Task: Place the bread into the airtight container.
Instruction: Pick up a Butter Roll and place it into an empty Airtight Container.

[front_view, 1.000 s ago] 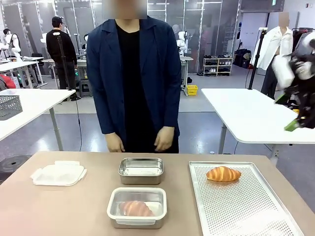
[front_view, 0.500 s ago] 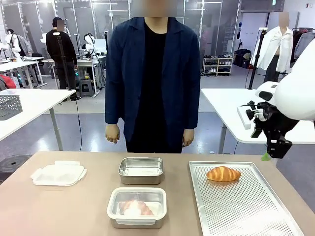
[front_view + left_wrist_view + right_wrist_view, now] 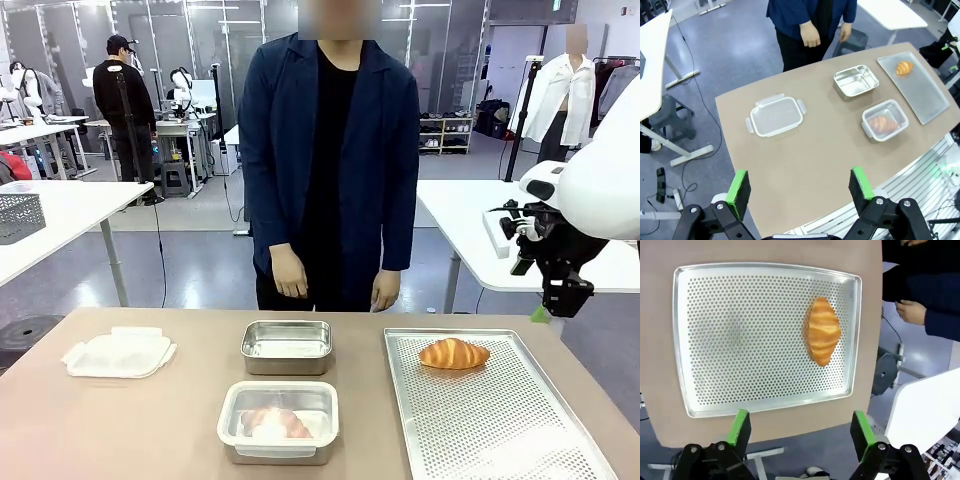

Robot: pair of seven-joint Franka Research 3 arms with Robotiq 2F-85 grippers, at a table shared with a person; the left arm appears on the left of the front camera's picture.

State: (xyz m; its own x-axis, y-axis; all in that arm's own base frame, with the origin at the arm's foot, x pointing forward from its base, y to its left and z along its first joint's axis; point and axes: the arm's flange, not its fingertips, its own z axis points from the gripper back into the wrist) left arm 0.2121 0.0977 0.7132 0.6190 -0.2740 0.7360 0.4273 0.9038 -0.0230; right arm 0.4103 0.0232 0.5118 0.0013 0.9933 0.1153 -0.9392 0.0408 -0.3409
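The croissant lies on the perforated tray at the lower right of the front view, near its far edge. A second croissant sits inside the clear container at lower centre. A metal container stands just behind it, and the lid lies well apart at lower left. The right gripper, fingers apart and empty, hangs above the table beside the tray. The left gripper, likewise apart, hangs high over the table.

A croissant lies at the perforated tray's far end.
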